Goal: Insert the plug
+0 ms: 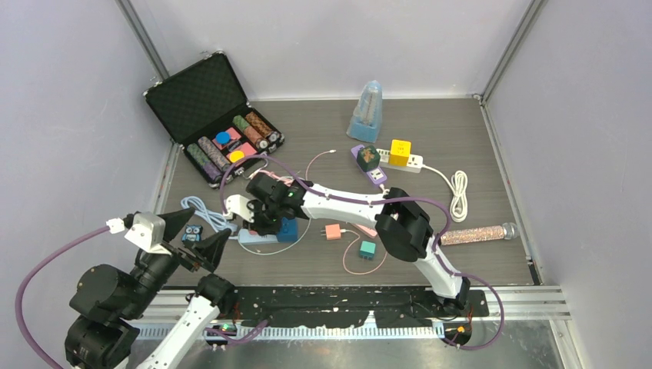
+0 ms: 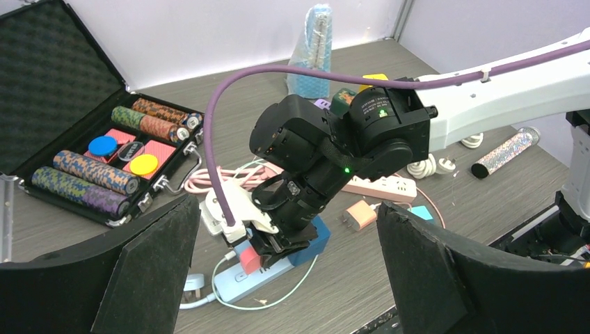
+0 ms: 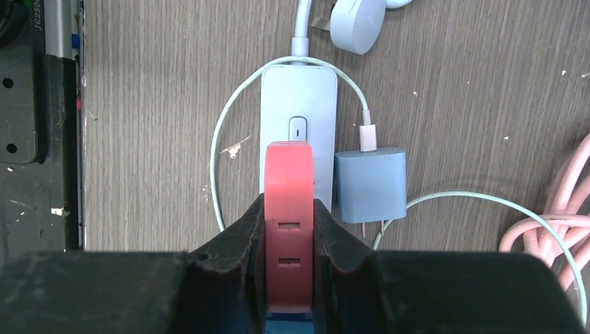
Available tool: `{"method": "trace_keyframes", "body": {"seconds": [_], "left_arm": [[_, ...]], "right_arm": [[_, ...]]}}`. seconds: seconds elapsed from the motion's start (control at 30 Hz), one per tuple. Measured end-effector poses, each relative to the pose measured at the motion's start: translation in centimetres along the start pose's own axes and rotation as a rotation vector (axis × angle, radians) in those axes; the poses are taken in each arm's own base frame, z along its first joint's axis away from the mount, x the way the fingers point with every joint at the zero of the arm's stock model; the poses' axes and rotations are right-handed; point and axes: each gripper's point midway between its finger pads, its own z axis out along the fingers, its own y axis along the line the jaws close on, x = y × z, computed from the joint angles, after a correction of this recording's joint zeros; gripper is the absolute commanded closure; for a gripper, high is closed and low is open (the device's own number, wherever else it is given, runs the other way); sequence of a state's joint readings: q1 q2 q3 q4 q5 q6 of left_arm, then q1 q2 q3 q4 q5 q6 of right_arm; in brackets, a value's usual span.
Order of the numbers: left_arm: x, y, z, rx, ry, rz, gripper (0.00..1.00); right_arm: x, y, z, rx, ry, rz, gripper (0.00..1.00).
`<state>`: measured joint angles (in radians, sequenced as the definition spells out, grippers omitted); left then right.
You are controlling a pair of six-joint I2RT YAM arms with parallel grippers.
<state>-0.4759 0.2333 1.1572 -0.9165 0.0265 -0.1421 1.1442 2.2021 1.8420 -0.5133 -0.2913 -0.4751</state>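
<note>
My right gripper (image 3: 289,217) is shut on a red plug (image 3: 289,170), one finger on each side. The plug hangs directly over the light blue power strip (image 3: 299,90), just behind its switch. In the left wrist view the plug (image 2: 245,259) is right down at the strip (image 2: 240,280); its prongs are hidden. In the top view the right gripper (image 1: 265,225) reaches left over the strip (image 1: 257,239). My left gripper (image 1: 196,234) is open and empty, near the strip's left end, its wide fingers (image 2: 149,275) framing the scene.
A blue charger (image 3: 370,182) lies against the strip's back side. An open black case (image 1: 201,98) of chips stands back left. A pink adapter (image 1: 333,231), a teal cube (image 1: 367,249), a white strip (image 1: 411,164), a glitter tube (image 1: 480,234) and pink cable (image 2: 209,177) lie around.
</note>
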Motion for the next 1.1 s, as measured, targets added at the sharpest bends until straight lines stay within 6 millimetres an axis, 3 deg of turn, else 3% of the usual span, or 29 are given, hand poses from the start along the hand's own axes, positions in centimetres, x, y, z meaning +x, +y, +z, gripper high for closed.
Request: {"method": "trace_keyframes", "body": {"seconds": [1.1], "left_arm": [[0.5, 0.2, 0.4, -0.009, 0.011, 0.000, 0.01]], "right_arm": [[1.0, 0.4, 1.0, -0.022, 0.024, 0.021, 0.94]]}}
